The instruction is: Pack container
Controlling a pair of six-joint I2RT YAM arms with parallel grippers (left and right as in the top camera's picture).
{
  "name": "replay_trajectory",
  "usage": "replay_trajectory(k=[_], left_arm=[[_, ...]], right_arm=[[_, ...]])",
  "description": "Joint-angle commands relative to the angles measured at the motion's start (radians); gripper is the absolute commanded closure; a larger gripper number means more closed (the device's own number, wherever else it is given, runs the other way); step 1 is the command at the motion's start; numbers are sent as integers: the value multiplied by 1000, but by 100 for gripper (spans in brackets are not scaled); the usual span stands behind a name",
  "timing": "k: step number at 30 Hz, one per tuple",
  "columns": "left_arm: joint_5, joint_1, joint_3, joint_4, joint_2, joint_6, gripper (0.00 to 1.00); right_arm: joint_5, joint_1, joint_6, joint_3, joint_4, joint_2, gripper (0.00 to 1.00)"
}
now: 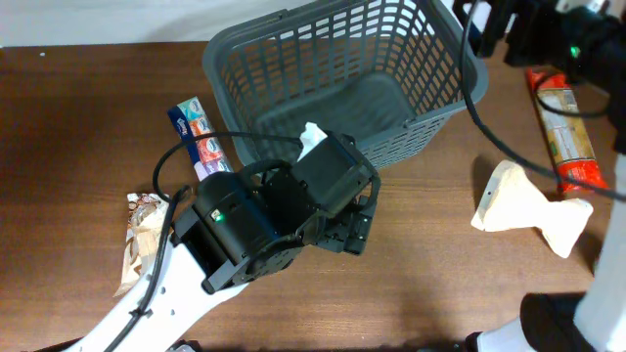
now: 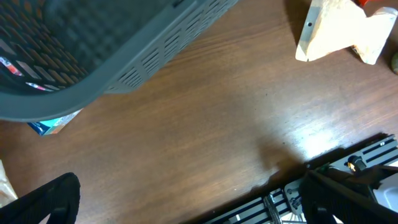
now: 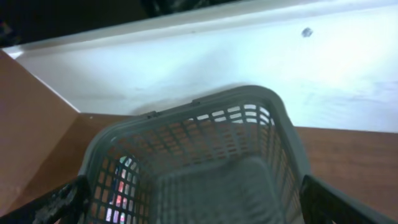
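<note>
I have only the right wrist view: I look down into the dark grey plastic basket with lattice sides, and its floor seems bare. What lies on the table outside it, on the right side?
Observer: On the right of the dark grey plastic basket, apart from it, a beige crumpled bag lies on the brown wooden table.
Operator: Is there anything else on that side?
Observer: Yes, a long red and orange packet lies further back, next to the bag.
Operator: And where is the left pincer?
Observer: The left pincer is open and holds nothing, over bare wood on the near side of the basket.
</note>
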Motion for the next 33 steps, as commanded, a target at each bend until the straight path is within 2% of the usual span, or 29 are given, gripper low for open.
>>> replay_trajectory(k=[1,4,8,9,12,13,14,15,16,17,19,21,26,33], left_arm=[[1,-3,8,-5,6,-9,0],[0,-3,8,-5,6,-9,0],[0,-3,6,-4,7,-10,0],[0,-3,6,-5,7,-9,0],[11,-3,4,-5,7,-10,0],[24,-3,4,-5,7,-10,7],[35,-3,4,-5,7,-10,38],[38,-3,4,-5,7,-10,73],[37,-5,3,-5,8,-10,91],[37,-5,2,-3,9,-11,98],[24,-5,2,1,13,-27,98],[-4,-5,0,0,19,-76,98],[-68,-5,-14,2,42,-180,98],[-98,-5,-73,-4,117,-345,98]], right_arm=[[-45,19,-10,2,2,105,1],[-45,40,11,2,-2,167,0],[-32,64,17,2,-9,227,5],[-24,68,17,2,-17,238,7],[-11,80,16,2,-45,267,22],[3,85,16,2,-52,275,29],[24,90,16,2,-61,278,39],[52,96,16,2,-69,283,50],[78,101,16,2,-78,283,60],[115,109,17,2,-90,283,71],[184,122,17,2,-114,283,88],[277,134,33,2,-142,283,96],[470,142,120,2,-168,287,96],[474,143,126,2,-167,293,96]])
